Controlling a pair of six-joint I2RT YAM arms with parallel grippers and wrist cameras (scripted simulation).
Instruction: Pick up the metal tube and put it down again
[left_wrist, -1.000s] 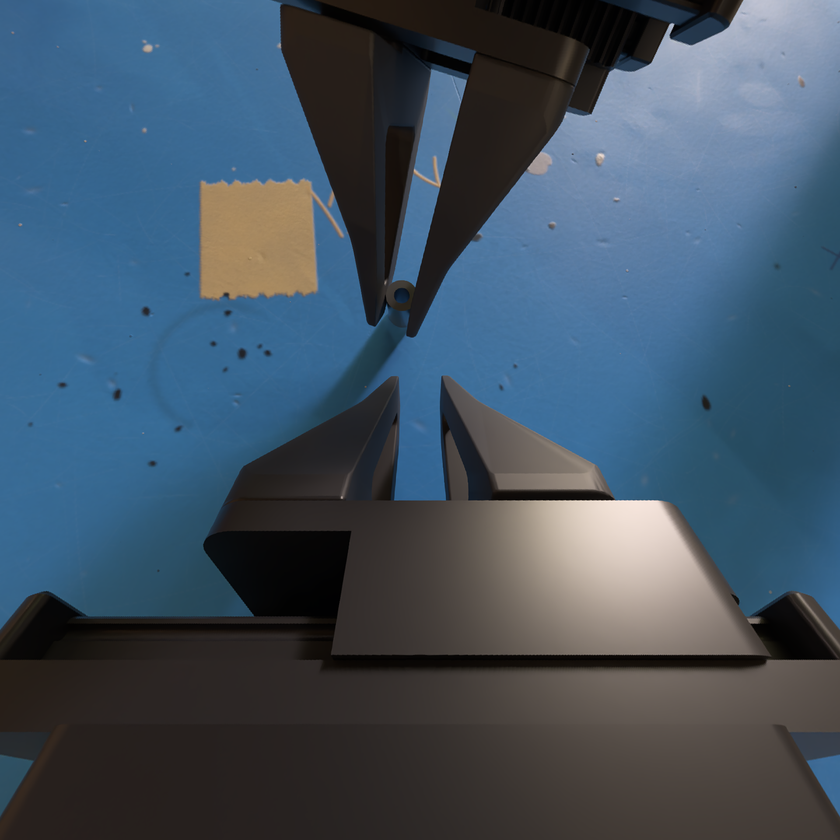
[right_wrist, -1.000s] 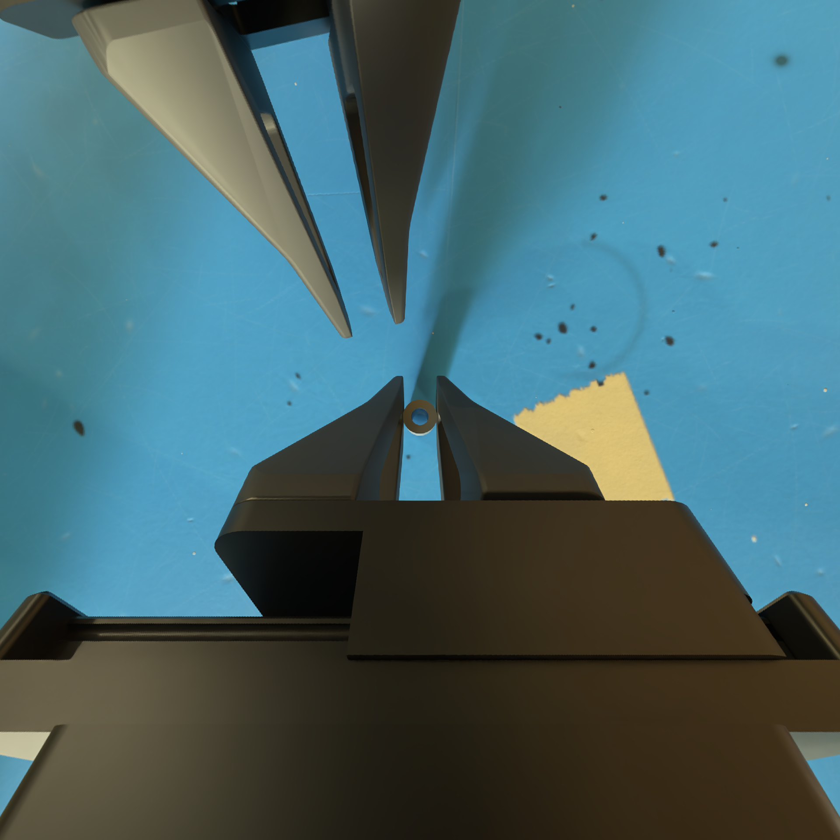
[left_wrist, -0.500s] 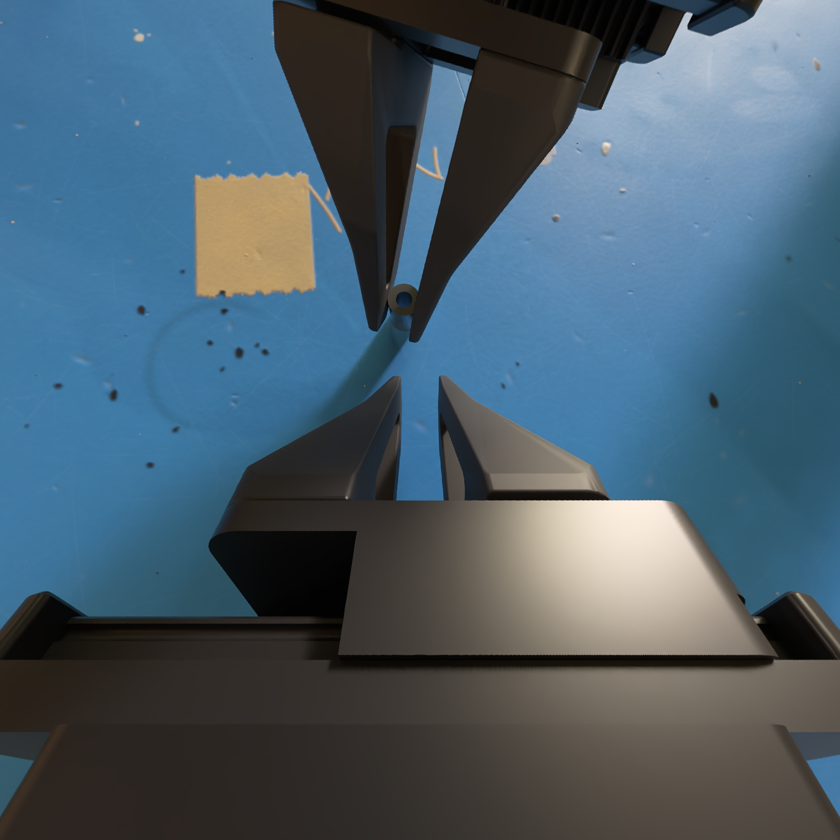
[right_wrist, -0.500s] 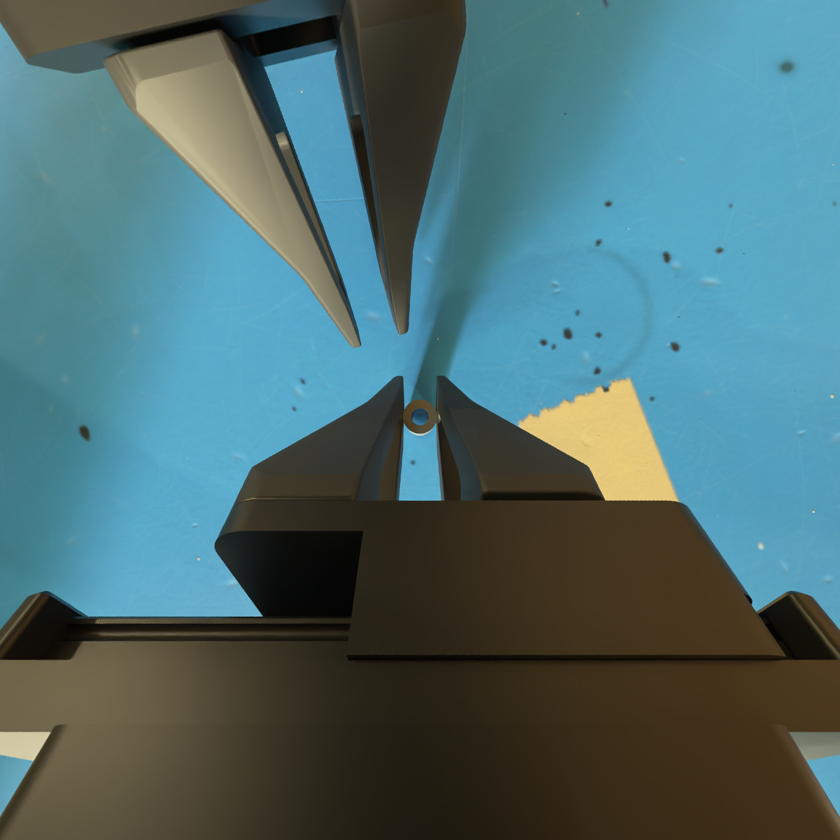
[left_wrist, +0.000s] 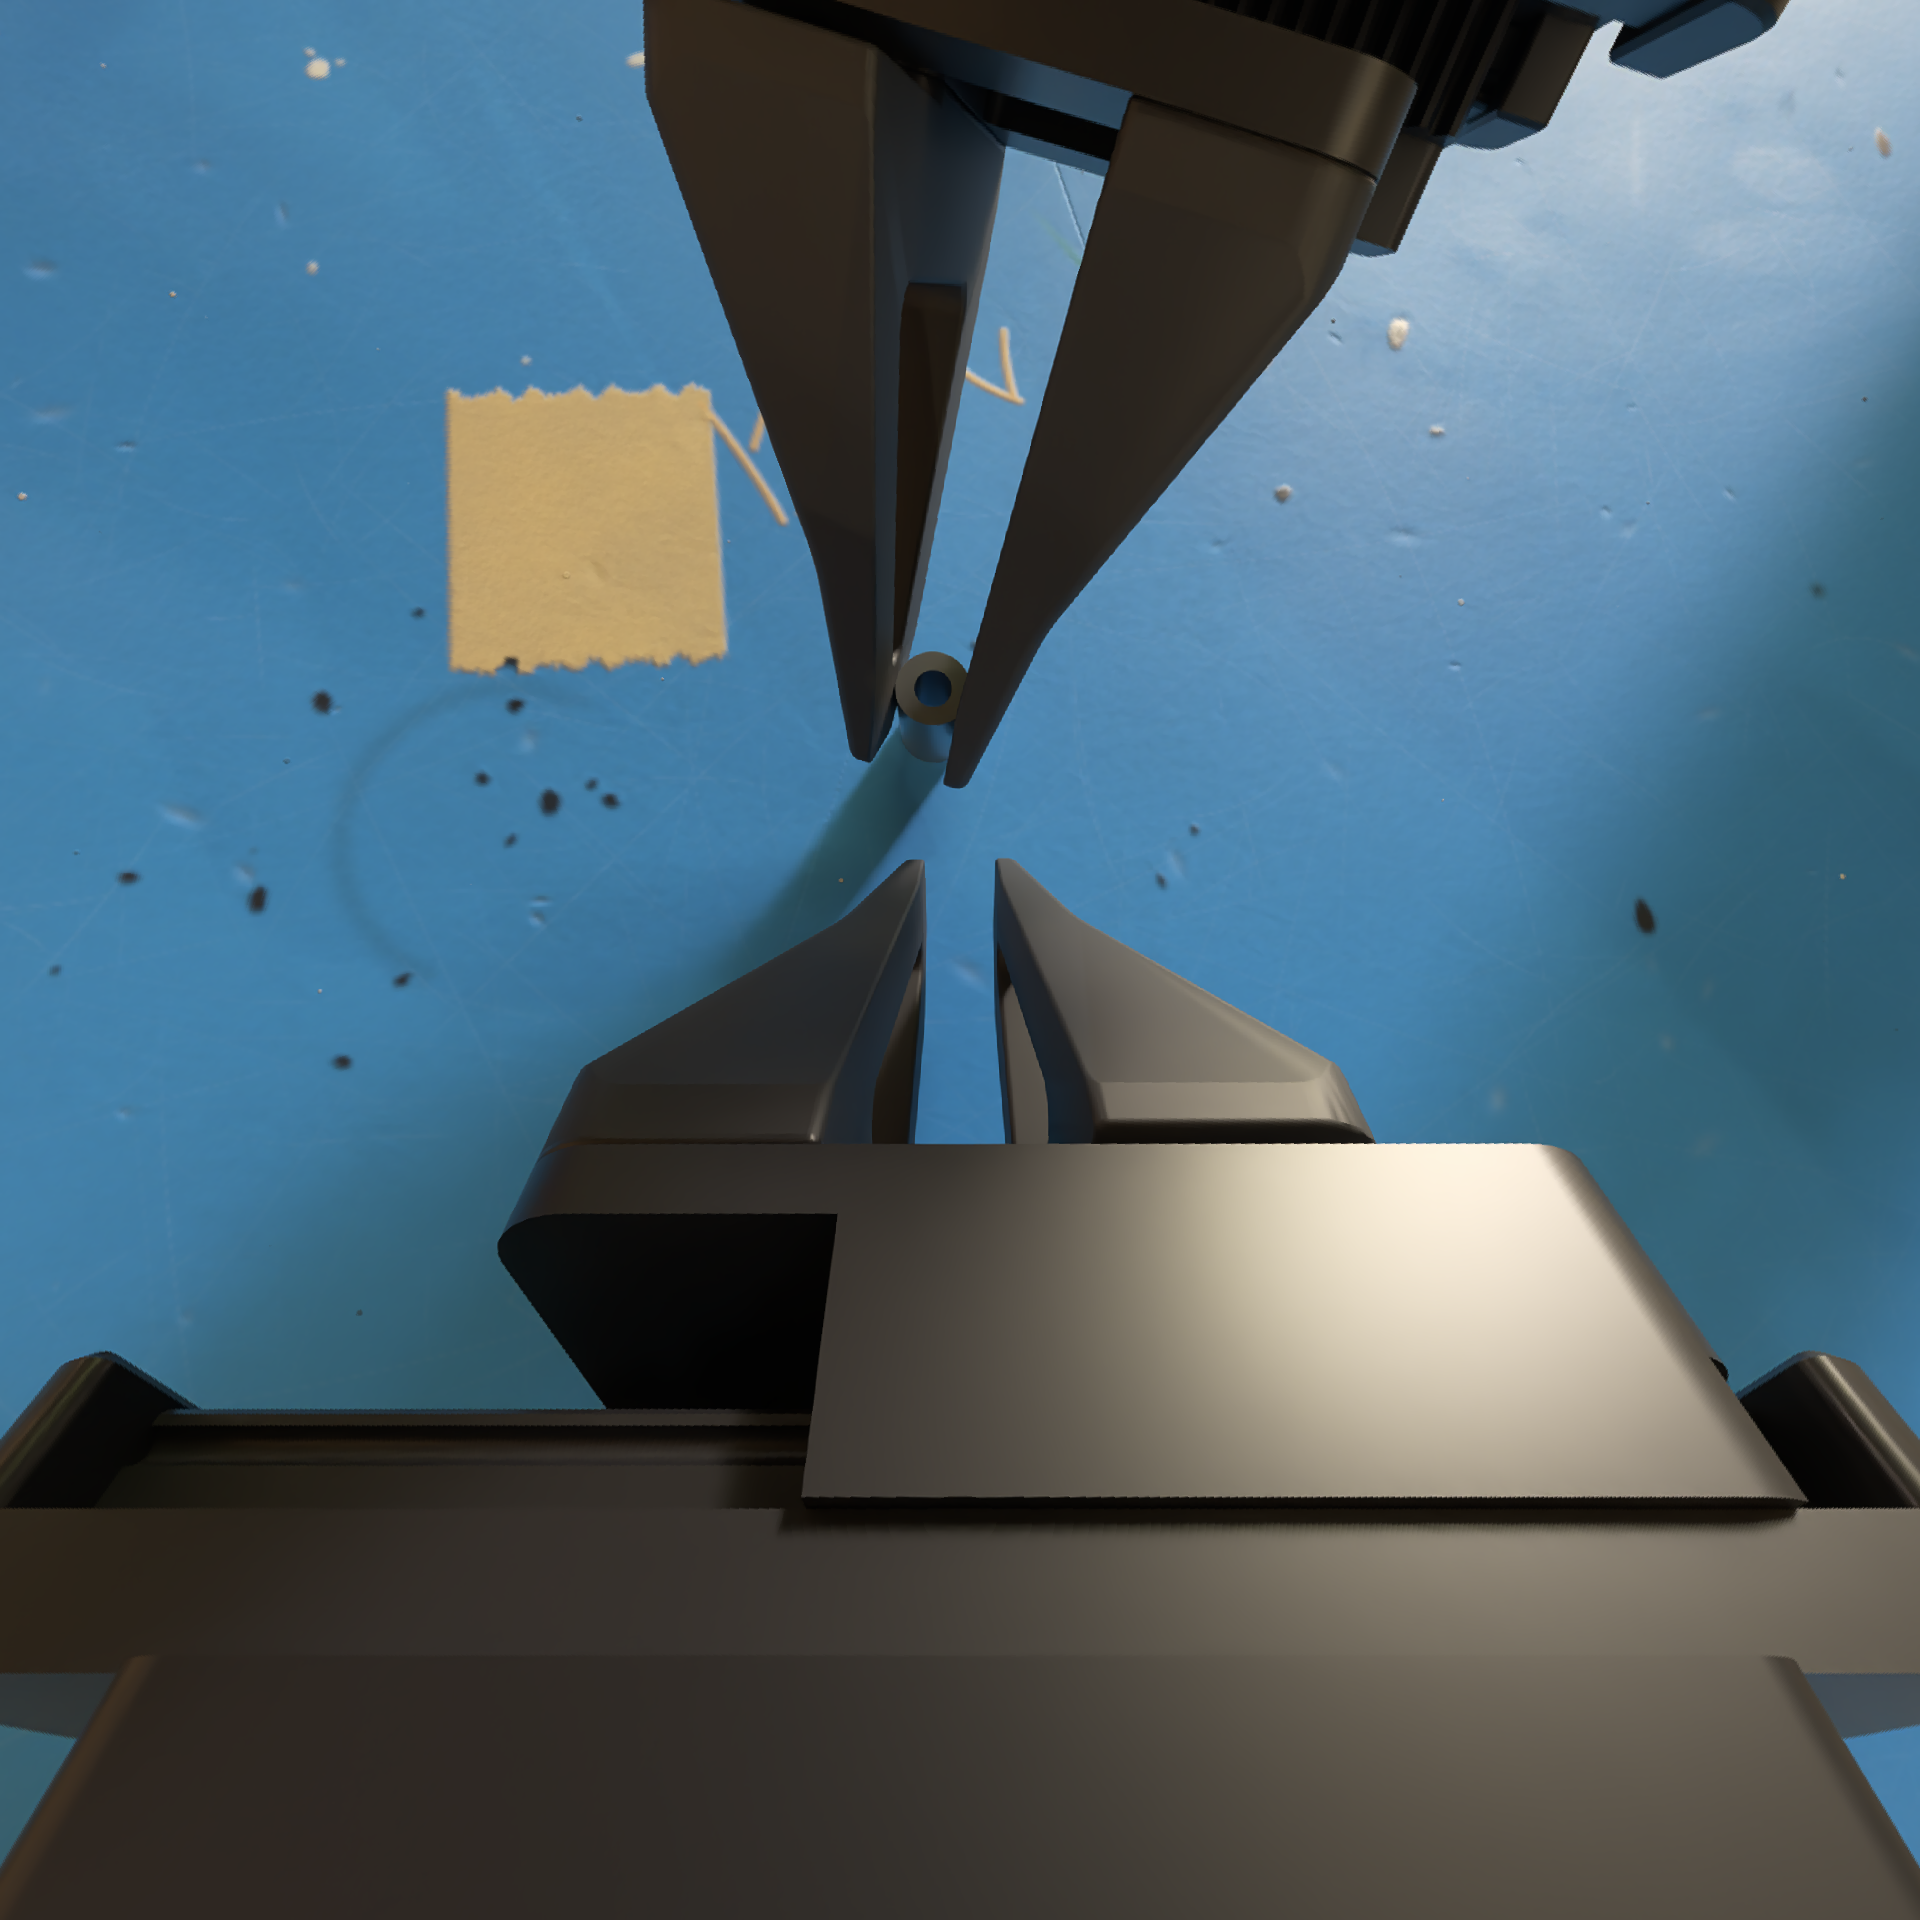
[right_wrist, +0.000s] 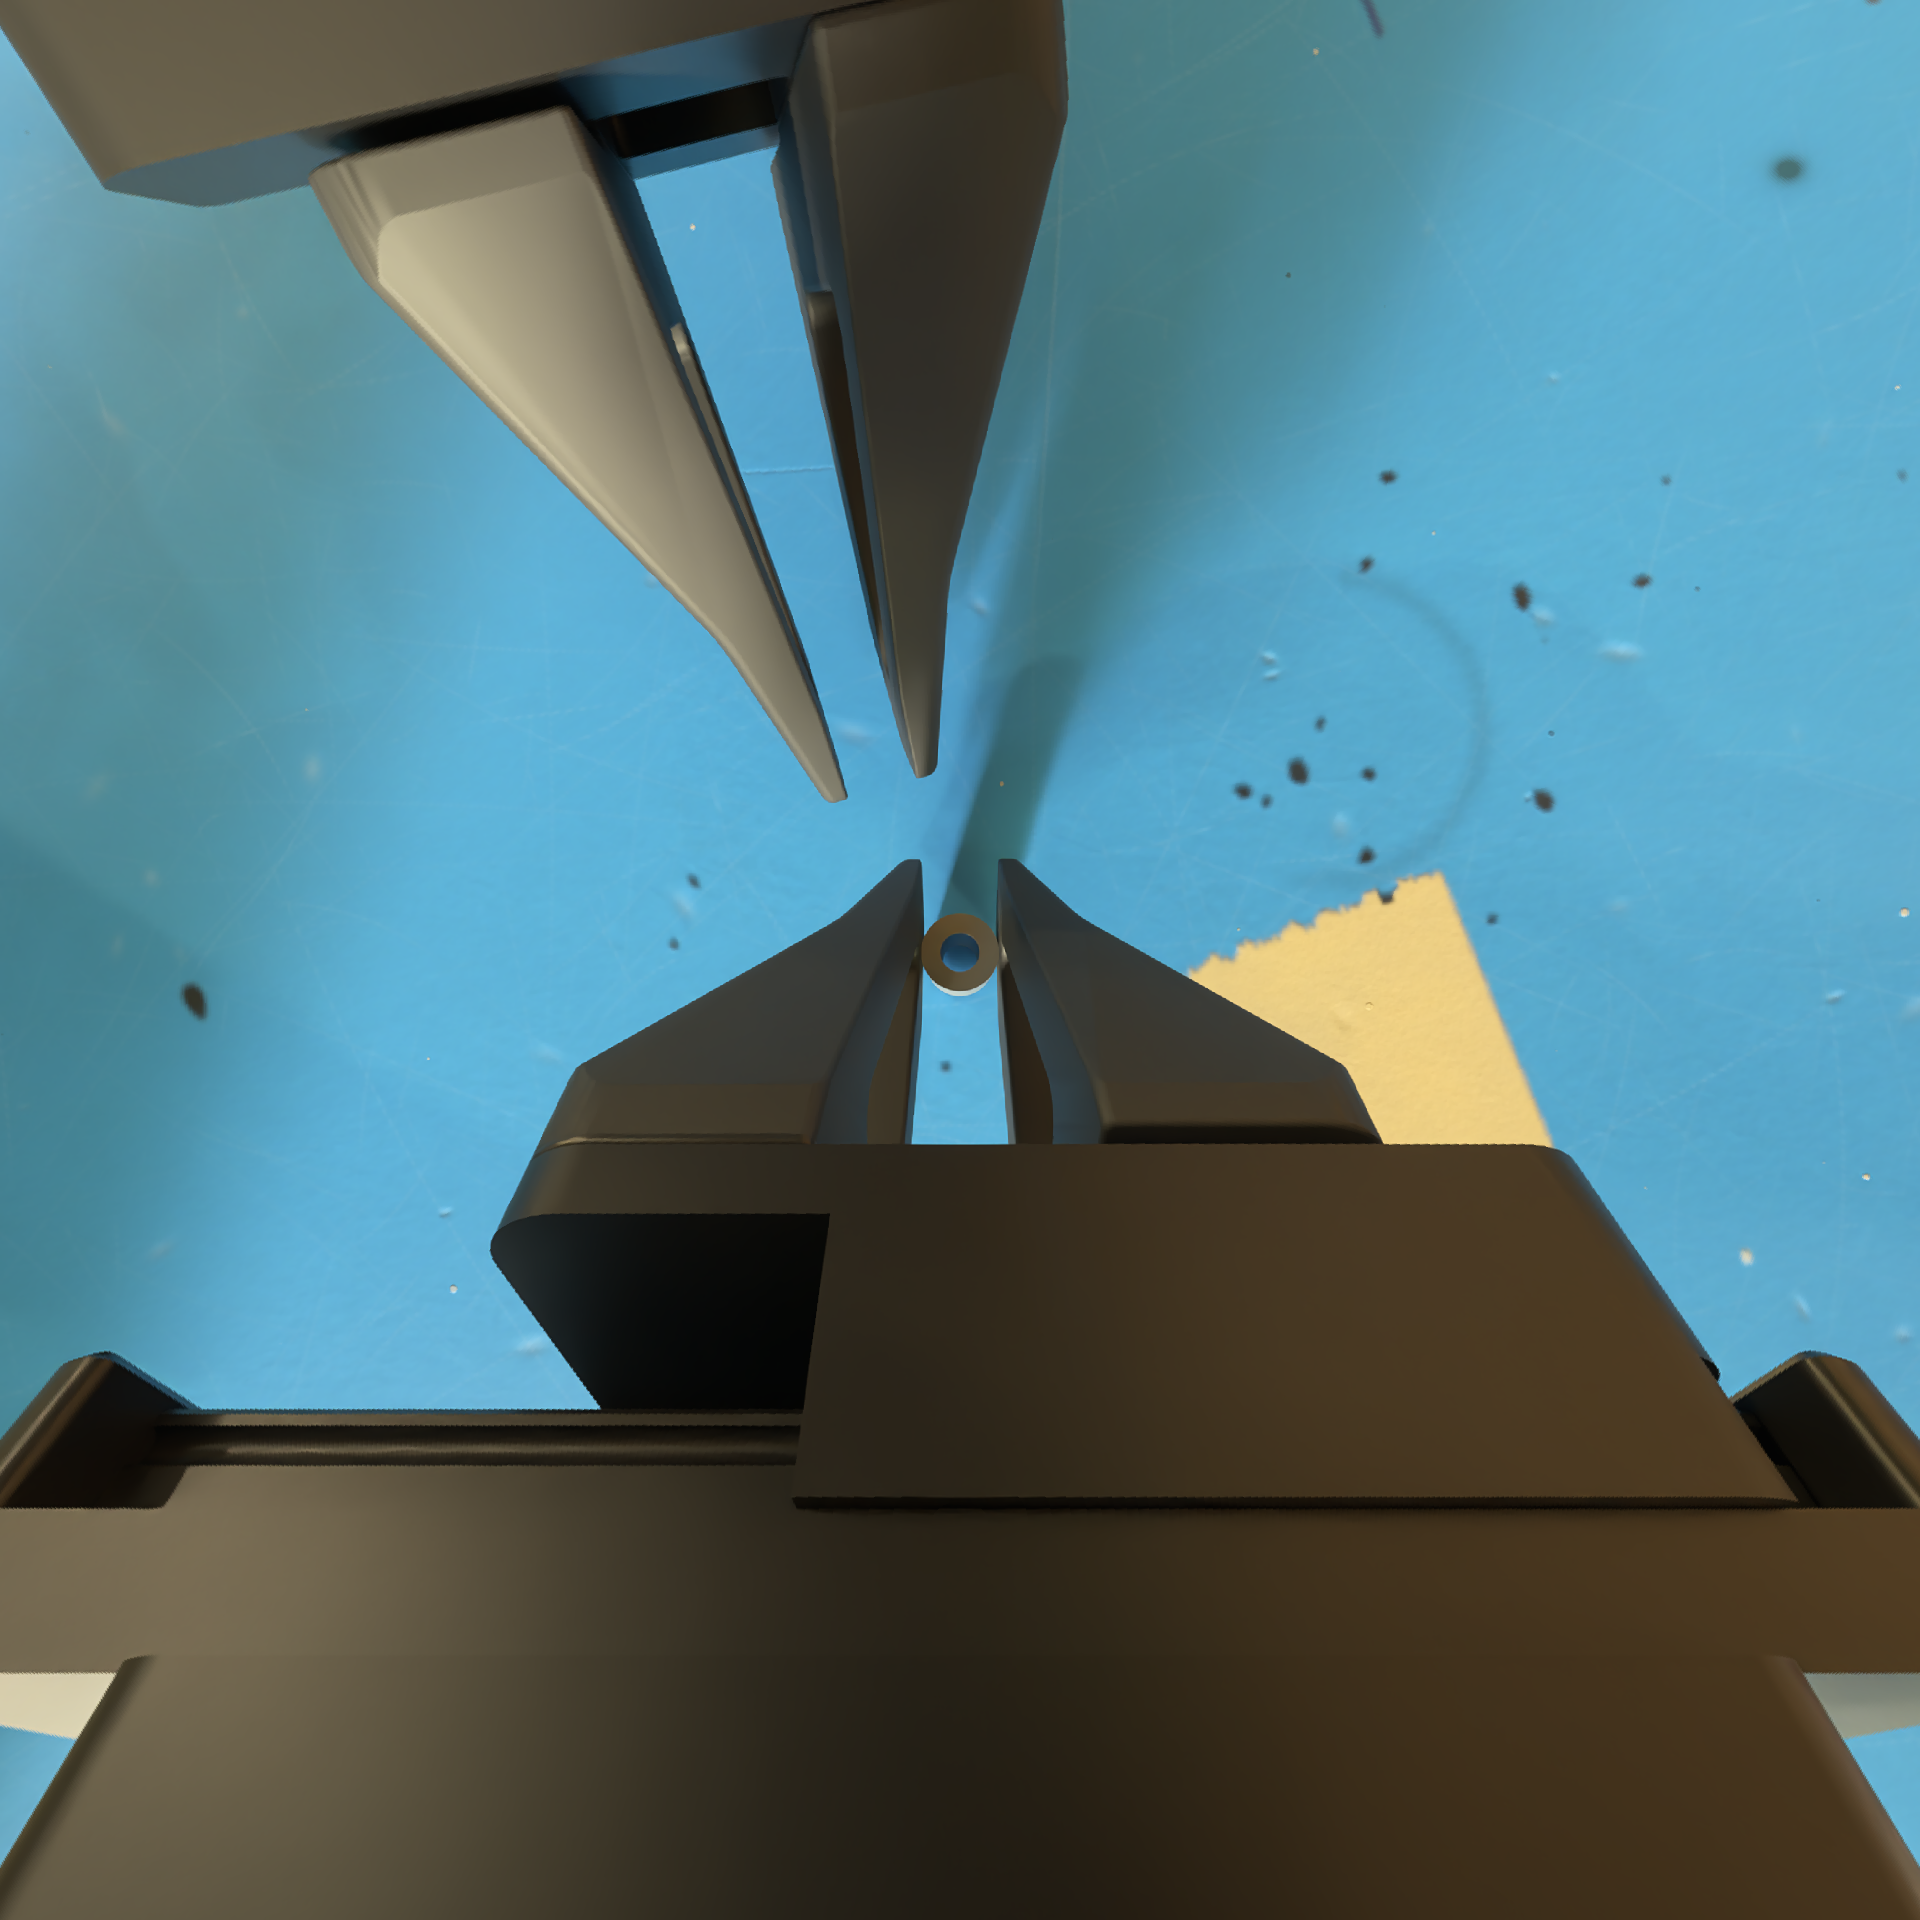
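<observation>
The metal tube (right_wrist: 959, 953) is a small grey tube seen end-on as a ring. My right gripper (right_wrist: 959, 864) is shut on it just behind the fingertips. In the left wrist view the tube (left_wrist: 932, 688) sits between the right gripper's (left_wrist: 902, 771) downward-pointing fingers, over the blue table (left_wrist: 1455, 831), and casts a long shadow. I cannot tell whether its lower end touches the table. My left gripper (left_wrist: 958, 862) is slightly open and empty, close in front of the tube. It hangs tip to tip with the right one in the right wrist view (right_wrist: 878, 787).
A tan piece of tape (left_wrist: 584, 528) is stuck on the blue table right of the grippers in the right wrist view (right_wrist: 1382, 1018). A faint ring mark (left_wrist: 436, 842) and dark specks lie beside it.
The left gripper has drifted slightly closer to the right one and looks a little smaller in the right wrist view. The tube stays held in the right gripper.
</observation>
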